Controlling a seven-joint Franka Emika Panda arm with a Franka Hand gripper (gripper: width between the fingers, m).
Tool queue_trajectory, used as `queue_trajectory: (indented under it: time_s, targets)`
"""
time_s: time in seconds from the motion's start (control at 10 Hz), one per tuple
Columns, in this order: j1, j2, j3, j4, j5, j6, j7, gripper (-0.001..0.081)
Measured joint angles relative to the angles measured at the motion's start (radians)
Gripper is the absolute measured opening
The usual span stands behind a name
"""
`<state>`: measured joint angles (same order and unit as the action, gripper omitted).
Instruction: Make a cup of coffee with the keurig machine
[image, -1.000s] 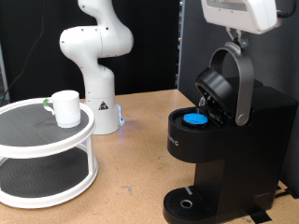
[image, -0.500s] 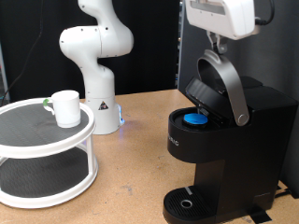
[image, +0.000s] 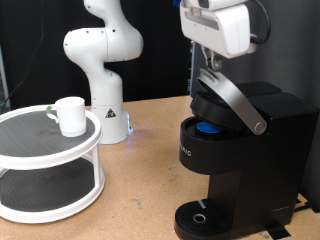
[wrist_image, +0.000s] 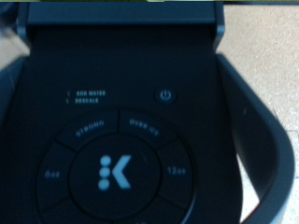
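Observation:
The keurig machine (image: 250, 160) stands at the exterior view's right, its lid tilted partly down over a blue-topped pod (image: 207, 127) in the holder. My gripper (image: 210, 68) is above the machine, its fingers pressed together against the upper end of the silver-grey handle (image: 235, 100); it holds nothing. The wrist view is filled by the machine's black button panel (wrist_image: 117, 173), with the handle band (wrist_image: 266, 159) beside it; no fingers show there. The white cup (image: 71, 115) stands upright on the top tier of a white round shelf (image: 50, 140) at the exterior view's left, far from the gripper.
Another white robot arm stands behind the shelf on the brown table (image: 140, 190). The round drip tray (image: 205, 218) at the machine's foot has nothing on it. A black panel stands behind the machine.
My gripper has moved down and towards the exterior view's left, pushing the handle. The lid has swung from wide open to partly lowered over the pod. The cup has not moved.

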<state>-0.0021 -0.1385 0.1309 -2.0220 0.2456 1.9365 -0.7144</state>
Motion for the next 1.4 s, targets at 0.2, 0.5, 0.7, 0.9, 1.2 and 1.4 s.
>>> queue_trajectory:
  time_s: [0.2,0.5,0.7,0.9,1.2,1.4]
  targets:
    - [-0.012,0.0,-0.007,-0.025,-0.006,0.021,-0.032,0.0004]
    - [-0.022,0.001,-0.018,-0.065,-0.009,0.06,-0.063,0.0004]
    - [-0.027,0.002,-0.018,-0.097,-0.019,0.083,-0.081,0.0004]
    - [-0.027,0.002,-0.018,-0.127,-0.031,0.116,-0.092,0.0004]
    - [-0.028,0.002,-0.017,-0.171,-0.044,0.152,-0.11,0.0004]
    - [-0.028,0.002,-0.017,-0.203,-0.044,0.177,-0.117,0.0004]
